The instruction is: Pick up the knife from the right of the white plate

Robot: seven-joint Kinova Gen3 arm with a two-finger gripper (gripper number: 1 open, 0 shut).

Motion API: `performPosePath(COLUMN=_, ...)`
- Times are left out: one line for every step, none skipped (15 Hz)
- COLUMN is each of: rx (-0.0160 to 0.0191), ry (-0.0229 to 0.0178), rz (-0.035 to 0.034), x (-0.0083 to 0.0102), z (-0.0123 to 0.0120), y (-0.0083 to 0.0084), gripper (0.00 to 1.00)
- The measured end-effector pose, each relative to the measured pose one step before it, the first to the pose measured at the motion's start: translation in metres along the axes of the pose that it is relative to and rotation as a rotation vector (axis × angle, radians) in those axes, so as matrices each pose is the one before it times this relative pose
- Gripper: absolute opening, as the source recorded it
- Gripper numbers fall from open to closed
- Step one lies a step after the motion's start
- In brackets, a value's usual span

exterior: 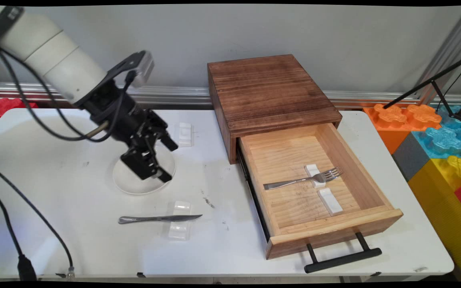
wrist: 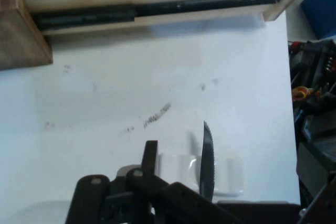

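Observation:
My black gripper (exterior: pixel 169 162) hangs open and tilted above a white plate (exterior: pixel 130 185) left of the table's middle, with nothing between its fingers. Nearer the front, a metal knife (exterior: pixel 160 218) lies with its blade across a clear rest (exterior: pixel 179 231), a short way below the gripper. In the hand view the serrated knife blade (wrist: pixel 207 161) and that rest (wrist: pixel 176 167) show just past one finger (wrist: pixel 150 153). A wooden box (exterior: pixel 268 90) stands to the right with its drawer (exterior: pixel 336 226) pulled out. Inside it, a fork (exterior: pixel 302 180) lies on a white rest (exterior: pixel 311 169).
A second white rest (exterior: pixel 330 201) lies in the drawer, and another (exterior: pixel 185 134) sits on the table behind the gripper. The drawer's black handle (exterior: pixel 342 259) juts toward the front edge. Coloured foam blocks (exterior: pixel 434 136) stand off the table's right side. Black cables (exterior: pixel 34 216) hang at the left.

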Motion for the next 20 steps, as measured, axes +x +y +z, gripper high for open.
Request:
performPosePath(rx=-0.00023, ry=-0.00108, rz=0.00004, x=-0.00731, z=0.00152, y=0.00092, gripper=1.00)
performPosePath(rx=0.00130, ry=-0.00057, rz=-0.00052, x=-0.00499, z=0.00136, y=0.00052, gripper=1.00)
performPosePath(rx=0.00259, ry=-0.00092, rz=0.00003, x=-0.00705, z=0.00255, y=0.00058, gripper=1.00)
performPosePath(rx=0.00280, ry=-0.00035, rz=0.00039, x=-0.00806, z=0.00347, y=0.00052, gripper=1.00)
performPosePath(rx=0.00239, ry=-0.00023, rz=0.00152, x=-0.00808, z=0.00367, y=0.00097, gripper=1.00)
performPosePath(rx=0.00151, ry=-0.00017, rz=0.00206, x=-0.00674, z=0.00324, y=0.00098, gripper=1.00)
performPosePath(rx=0.00175, ry=-0.00063, rz=0.00146, x=-0.00474, z=0.00209, y=0.00068, gripper=1.00)
performPosePath(rx=0.00178, ry=-0.00055, rz=0.00136, x=-0.00460, z=0.00213, y=0.00056, gripper=1.00)
performPosePath(rx=0.00403, ry=-0.00131, rz=0.00285, x=-0.00836, z=0.00377, y=0.00094, gripper=1.00)
performPosePath(rx=0.00312, ry=-0.00098, rz=0.00234, x=-0.00668, z=0.00302, y=0.00078, gripper=1.00)
performPosePath(rx=0.00097, ry=-0.00044, rz=0.00196, x=-0.00450, z=0.00219, y=0.00066, gripper=1.00)
performPosePath(rx=0.00036, ry=-0.00043, rz=0.00346, x=-0.00673, z=0.00341, y=0.00121, gripper=1.00)
performPosePath(rx=-0.00091, ry=-0.00048, rz=0.00276, x=-0.00442, z=0.00249, y=0.00090, gripper=1.00)
performPosePath(rx=-0.00084, ry=0.00043, rz=0.00367, x=-0.00614, z=0.00340, y=0.00132, gripper=1.00)
performPosePath(rx=-0.00067, ry=-0.00001, rz=0.00242, x=-0.00422, z=0.00243, y=0.00097, gripper=1.00)
performPosePath(rx=-0.00097, ry=0.00102, rz=0.00323, x=-0.00598, z=0.00371, y=0.00126, gripper=1.00)
performPosePath(rx=-0.00033, ry=0.00028, rz=0.00221, x=-0.00394, z=0.00252, y=0.00066, gripper=1.00)
performPosePath(rx=0.00010, ry=0.00133, rz=0.00305, x=-0.00551, z=0.00336, y=0.00100, gripper=1.00)
performPosePath(rx=0.00036, ry=0.00065, rz=0.00145, x=-0.00390, z=0.00217, y=0.00059, gripper=1.00)
performPosePath(rx=0.00092, ry=0.00138, rz=0.00315, x=-0.00564, z=0.00314, y=0.00061, gripper=1.00)
